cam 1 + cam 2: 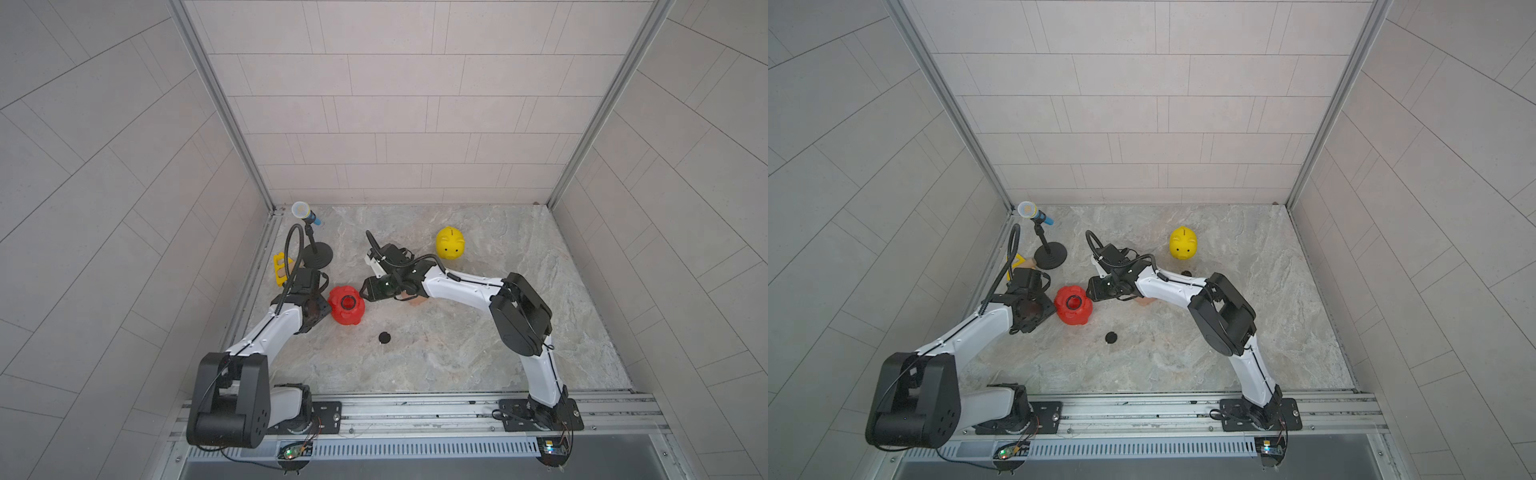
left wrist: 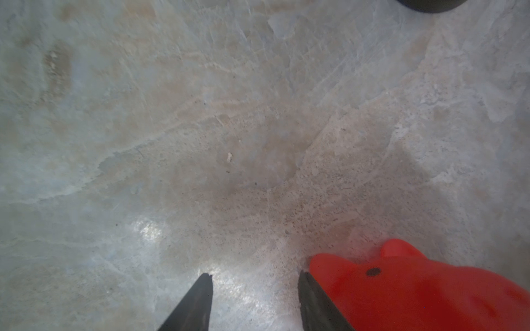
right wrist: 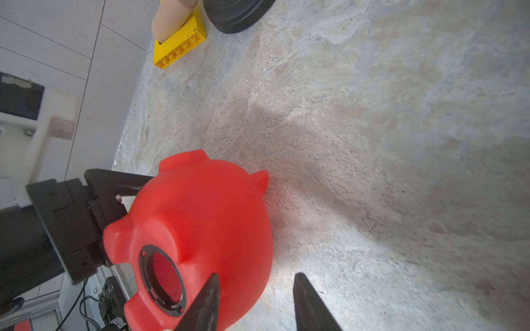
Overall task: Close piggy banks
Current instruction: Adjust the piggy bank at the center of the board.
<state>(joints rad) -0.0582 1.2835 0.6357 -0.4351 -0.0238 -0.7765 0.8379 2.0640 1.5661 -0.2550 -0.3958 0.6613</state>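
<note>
red pig [image 3: 206, 223] lies belly-up just outside my left pincer [image 2: 255, 276], beside my right pincer [image 3: 256, 276]; both stand part open, empty.

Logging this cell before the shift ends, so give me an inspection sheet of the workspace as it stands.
Surface: marble-look table, no spills seen.
Job's things: red pig belly up, hole open; yellow pig upright; peach pig mostly under right arm; black plug loose.
Clutter: microphone, yellow toy.
Grippers: left pincer open, beside red pig; right pincer open, empty.
Cables: hoses looped over wrists.
Surroundings: tiled walls.
</note>
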